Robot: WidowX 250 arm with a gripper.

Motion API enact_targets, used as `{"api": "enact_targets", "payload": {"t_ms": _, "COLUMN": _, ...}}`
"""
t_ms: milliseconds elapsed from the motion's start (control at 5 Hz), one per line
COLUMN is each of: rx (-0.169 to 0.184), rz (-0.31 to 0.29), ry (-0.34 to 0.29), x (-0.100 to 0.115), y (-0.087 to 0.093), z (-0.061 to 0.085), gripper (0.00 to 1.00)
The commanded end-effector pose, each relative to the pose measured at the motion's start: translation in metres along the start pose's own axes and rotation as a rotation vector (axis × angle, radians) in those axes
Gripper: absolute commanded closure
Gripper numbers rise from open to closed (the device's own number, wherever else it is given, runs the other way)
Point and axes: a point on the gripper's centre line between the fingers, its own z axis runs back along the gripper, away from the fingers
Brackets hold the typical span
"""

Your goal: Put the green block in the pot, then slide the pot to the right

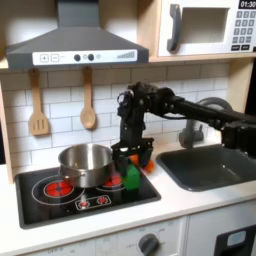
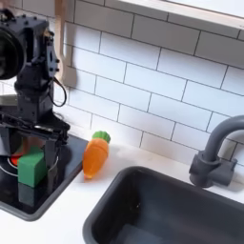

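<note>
Count, both exterior views:
- 1 small bright green cube-like block [image 1: 133, 178] [image 2: 31, 170]
- 1 round shiny silver metal pot [image 1: 86, 163]
- 1 orange toy carrot with a green top [image 2: 95, 155]
- 1 black robot arm [image 1: 190, 108], with 1 claw [image 1: 131, 160] [image 2: 33, 143]
- 1 black stovetop [image 1: 60, 200], 2 red burner rings visible on it
- 1 dark grey sink basin [image 1: 210, 166] [image 2: 172, 210], 1 grey tap [image 2: 212, 157]
- 2 wooden utensils hung on the tiled wall: 1 slotted spatula [image 1: 38, 105], 1 spoon [image 1: 88, 103]
- 1 grey extractor hood [image 1: 78, 40]
- 1 toy microwave [image 1: 205, 27]
- 1 white bench [image 1: 190, 198]
</note>
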Motion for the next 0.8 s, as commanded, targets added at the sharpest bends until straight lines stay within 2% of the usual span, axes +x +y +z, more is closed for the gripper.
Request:
{"api": "enact_targets", "payload": {"t_ms": 0, "rx": -0.002, "rz": -0.014, "ry": 0.034, "x": 0.001, "y": -0.003, "z": -0.013, "gripper": 0.0}}
{"api": "enact_targets", "payload": {"t_ms": 600, "rx": -0.013, "rz": -0.05, "ry": 0.085, "x": 0.005, "y": -0.005, "z": -0.029, "gripper": 0.0}}
